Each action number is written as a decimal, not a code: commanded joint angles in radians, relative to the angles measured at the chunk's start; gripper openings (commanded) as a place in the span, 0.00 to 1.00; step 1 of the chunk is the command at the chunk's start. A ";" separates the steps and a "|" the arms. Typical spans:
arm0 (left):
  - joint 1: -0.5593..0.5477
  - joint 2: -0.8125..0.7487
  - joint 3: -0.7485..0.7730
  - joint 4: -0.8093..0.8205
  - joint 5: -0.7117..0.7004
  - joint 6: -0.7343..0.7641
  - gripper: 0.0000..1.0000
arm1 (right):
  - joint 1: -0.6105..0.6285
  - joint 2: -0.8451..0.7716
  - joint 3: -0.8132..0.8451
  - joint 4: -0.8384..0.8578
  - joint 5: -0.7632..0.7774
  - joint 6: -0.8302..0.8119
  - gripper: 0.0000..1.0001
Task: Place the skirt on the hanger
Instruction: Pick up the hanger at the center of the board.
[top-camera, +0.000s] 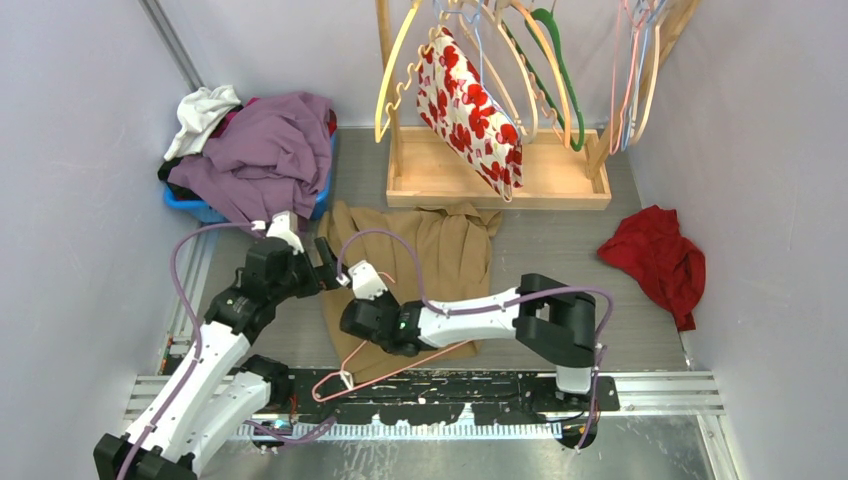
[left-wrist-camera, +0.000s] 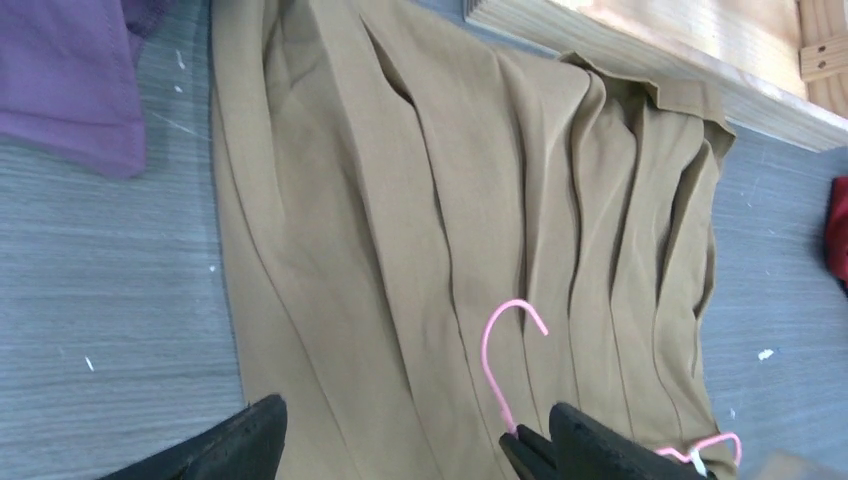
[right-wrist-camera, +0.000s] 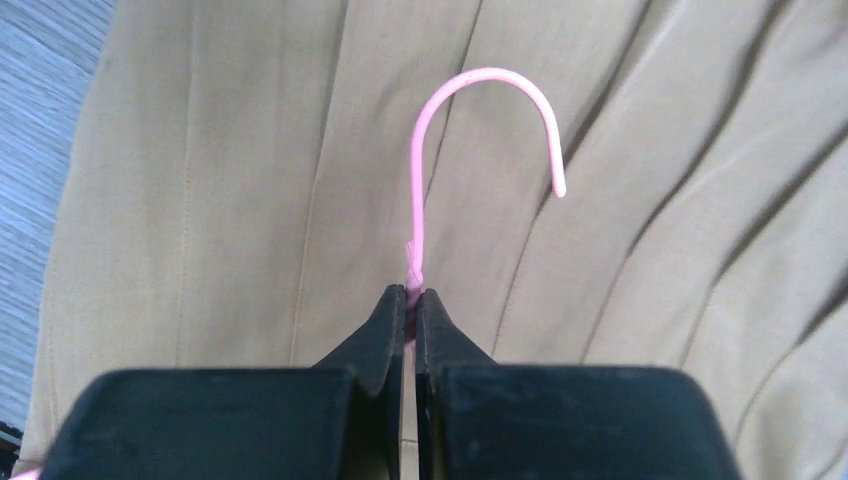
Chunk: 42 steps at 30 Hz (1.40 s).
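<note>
— First entry?

— One skirt (top-camera: 440, 255), tan, pleated, spread flat on the worktop (top-camera: 560, 250). Its long axis runs from the wooden rack base (top-camera: 560, 190) back toward the arms, and the far end lies up against that base. I cannot tell which end is the waistband.

— Next?

— One hanger (right-wrist-camera: 414, 200), pink wire, lying on the skirt's near end. Its bar slants across the cloth and off the near edge. The hook points out over the pleats.

— And what has hold of it?

— The right pincer (right-wrist-camera: 411, 305), clenched on the hanger's neck just below the hook. The skirt lies directly under it and stretches away ahead of it.

— The other one?

— The left pincer (left-wrist-camera: 405, 450), jaws spread to the full, grasping nothing. It hangs above the skirt's left side, just beside its partner, and is the nearer of the two to the skirt's left edge.

— So what does the coming move turn on?

— As I judge it: the hanger lies on top of the skirt, not threaded into it. The free left pincer looks best placed to take up cloth while the right steers the wire.

— Surroundings?

— One purple garment (top-camera: 265, 150), heaped in a blue basket (top-camera: 200, 208) at far left. One red garment (top-camera: 655, 255) at far right, well apart from the skirt.
</note>
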 joint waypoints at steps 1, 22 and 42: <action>0.004 -0.017 0.018 0.079 0.009 -0.017 0.99 | 0.047 -0.111 -0.037 0.063 0.277 -0.147 0.01; 0.005 -0.031 0.040 0.082 0.032 -0.021 1.00 | 0.138 -0.488 -0.316 0.483 0.547 -0.386 0.01; 0.005 0.027 0.287 0.165 0.421 -0.027 0.97 | 0.214 -0.963 -0.346 0.562 0.388 -0.614 0.01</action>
